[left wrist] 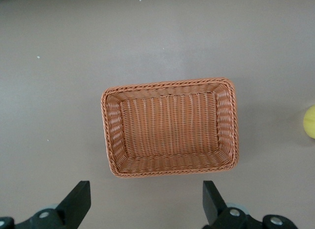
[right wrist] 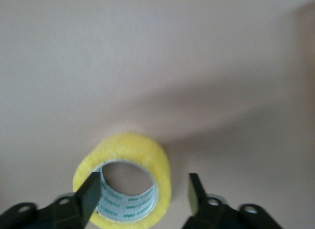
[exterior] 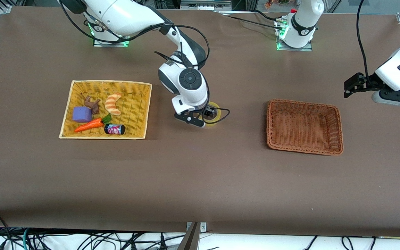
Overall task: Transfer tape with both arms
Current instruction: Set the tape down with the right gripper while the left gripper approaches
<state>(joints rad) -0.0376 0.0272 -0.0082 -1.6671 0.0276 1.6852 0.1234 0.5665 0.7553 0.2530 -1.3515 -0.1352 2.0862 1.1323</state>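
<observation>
The tape (exterior: pixel 216 107), a yellow ring with a grey inner core, lies flat on the brown table between the two baskets. My right gripper (exterior: pixel 205 116) is low over it and open. In the right wrist view the tape (right wrist: pixel 142 150) sits between the fingers. One finger (right wrist: pixel 91 194) is in front of the ring's hole. The other finger (right wrist: pixel 197 189) is outside the ring's wall. My right gripper (right wrist: pixel 145 194) is not closed on it. My left gripper (exterior: pixel 351 85) waits open and empty in the air beside the brown basket (exterior: pixel 304 125). It also shows in the left wrist view (left wrist: pixel 146 199).
The empty brown wicker basket (left wrist: pixel 170 128) stands toward the left arm's end. A yellow wicker tray (exterior: pixel 135 104) toward the right arm's end holds a purple block (exterior: pixel 82 114), a carrot (exterior: pixel 89 125), a striped croissant (exterior: pixel 113 103), a brown figure and a small can (exterior: pixel 114 129).
</observation>
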